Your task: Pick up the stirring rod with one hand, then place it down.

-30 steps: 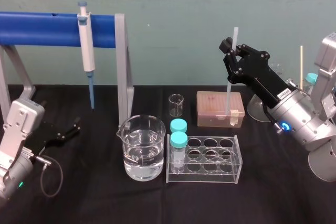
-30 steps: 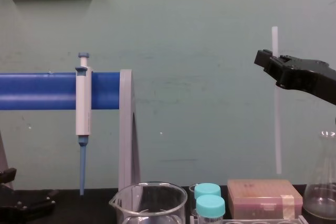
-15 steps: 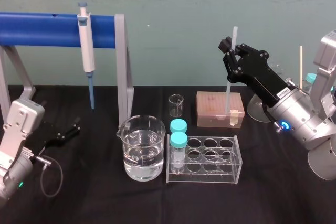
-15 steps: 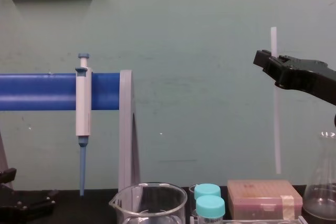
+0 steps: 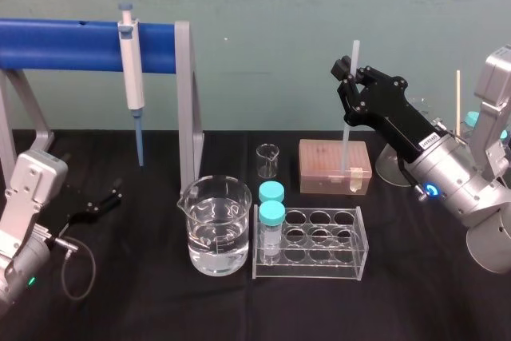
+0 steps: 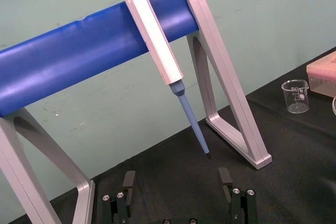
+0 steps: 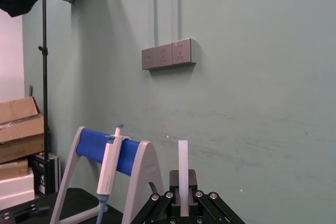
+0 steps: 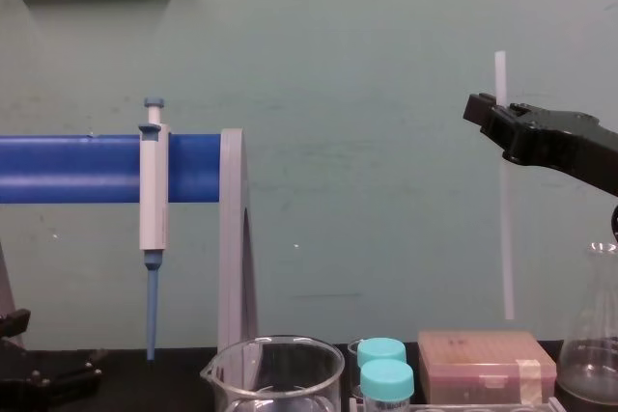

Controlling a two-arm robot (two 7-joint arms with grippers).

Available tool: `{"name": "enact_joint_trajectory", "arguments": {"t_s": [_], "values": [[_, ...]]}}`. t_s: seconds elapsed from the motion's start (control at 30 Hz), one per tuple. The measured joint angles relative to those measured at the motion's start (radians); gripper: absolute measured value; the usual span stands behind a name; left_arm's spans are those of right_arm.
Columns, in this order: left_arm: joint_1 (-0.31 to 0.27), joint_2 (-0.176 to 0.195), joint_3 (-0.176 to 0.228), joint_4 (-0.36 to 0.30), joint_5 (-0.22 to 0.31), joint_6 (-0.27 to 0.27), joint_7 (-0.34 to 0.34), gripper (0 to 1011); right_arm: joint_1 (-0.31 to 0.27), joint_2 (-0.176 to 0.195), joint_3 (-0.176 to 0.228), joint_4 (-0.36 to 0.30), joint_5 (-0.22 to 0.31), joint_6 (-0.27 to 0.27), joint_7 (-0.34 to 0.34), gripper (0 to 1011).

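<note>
The stirring rod [image 5: 350, 109] is a thin translucent-white stick that hangs nearly upright in the air, its lower end above the pinkish box [image 5: 334, 164]. My right gripper [image 5: 349, 77], black with a silver wrist, is shut on the rod near its upper end. The chest view shows the same rod [image 8: 503, 219] standing vertical, with the right gripper [image 8: 491, 113] clamped high on it. In the right wrist view the rod [image 7: 182, 174] rises from between the jaws. My left gripper [image 5: 100, 201] rests low at the table's left, open and holding nothing, its fingers [image 6: 128, 181] apart.
A blue-barred stand [image 5: 72, 41] carries a white-and-blue pipette [image 5: 132, 77] at the back left. A beaker of water [image 5: 214, 225], a clear tube rack [image 5: 315, 241] with two teal-capped vials, and a small beaker [image 5: 267, 160] fill the middle. A flask [image 8: 594, 354] stands at the right.
The right gripper and the rod have barely moved. The left arm has not moved.
</note>
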Motion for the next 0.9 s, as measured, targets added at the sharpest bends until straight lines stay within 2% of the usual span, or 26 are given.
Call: {"name": "enact_joint_trajectory", "arguments": {"t_s": [0.9], "values": [[0.0, 0.0, 0.0, 0.0, 0.0, 0.0, 0.0, 1000, -0.007, 0.001, 0.001, -0.006, 0.0, -0.003, 0.0, 67]]}}
